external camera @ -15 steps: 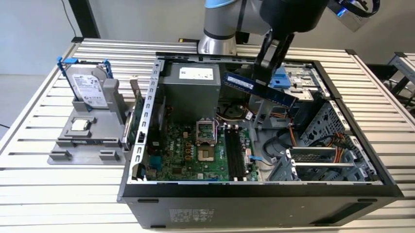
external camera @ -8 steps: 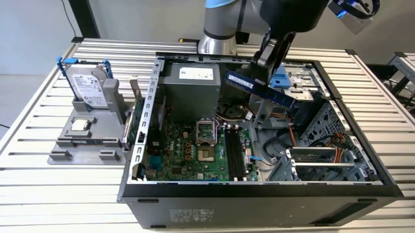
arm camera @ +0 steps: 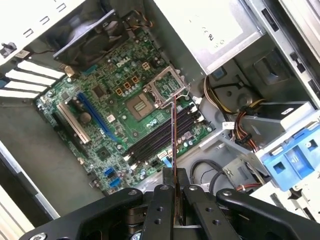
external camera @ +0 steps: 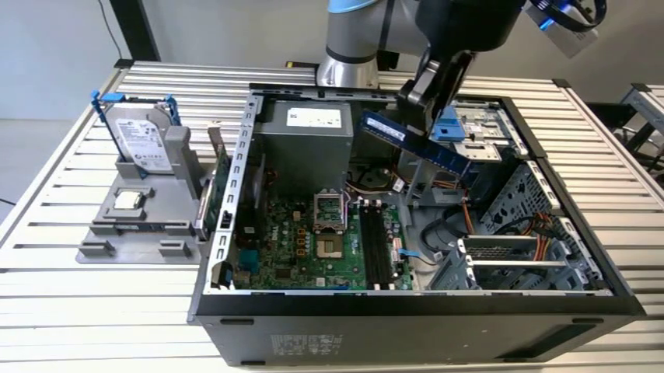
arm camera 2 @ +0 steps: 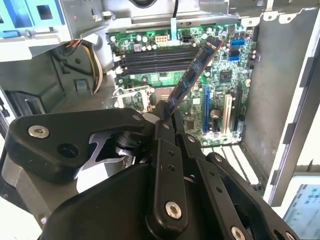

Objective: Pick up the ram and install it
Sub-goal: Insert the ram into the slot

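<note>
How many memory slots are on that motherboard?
4: long black memory slots lying side by side next to the processor socket, all looking empty. The ram is clamped in the gripper, not yet seated.

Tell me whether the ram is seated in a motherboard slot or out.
Out. The gripper holds the ram tilted in the air above the motherboard, whose black memory slots lie empty.

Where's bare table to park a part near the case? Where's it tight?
Free: slatted table in front of the grey fixture, exterior view's left; also the strip beside the case at that view's right. Crowded: inside the case, where the gripper holds the ram over the motherboard.
</note>
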{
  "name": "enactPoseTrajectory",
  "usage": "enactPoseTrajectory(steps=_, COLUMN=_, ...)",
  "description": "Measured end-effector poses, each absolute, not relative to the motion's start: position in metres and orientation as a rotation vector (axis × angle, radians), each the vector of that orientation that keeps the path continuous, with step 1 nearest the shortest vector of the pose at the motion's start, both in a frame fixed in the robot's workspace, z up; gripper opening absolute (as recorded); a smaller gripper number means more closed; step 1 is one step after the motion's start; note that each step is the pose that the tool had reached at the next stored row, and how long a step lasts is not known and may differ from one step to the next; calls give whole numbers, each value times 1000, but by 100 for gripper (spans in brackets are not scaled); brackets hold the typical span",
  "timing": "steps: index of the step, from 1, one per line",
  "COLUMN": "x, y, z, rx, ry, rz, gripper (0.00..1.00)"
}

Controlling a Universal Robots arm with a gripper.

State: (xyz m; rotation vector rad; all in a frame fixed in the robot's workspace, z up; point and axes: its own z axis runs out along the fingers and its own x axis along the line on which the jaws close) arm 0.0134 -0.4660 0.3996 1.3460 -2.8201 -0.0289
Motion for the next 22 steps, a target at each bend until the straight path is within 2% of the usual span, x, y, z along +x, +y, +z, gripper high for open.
enactPoseTrajectory(steps=22, x=13, y=-466, z=400, rx=983, ry=-2969, rz=-32, gripper=0)
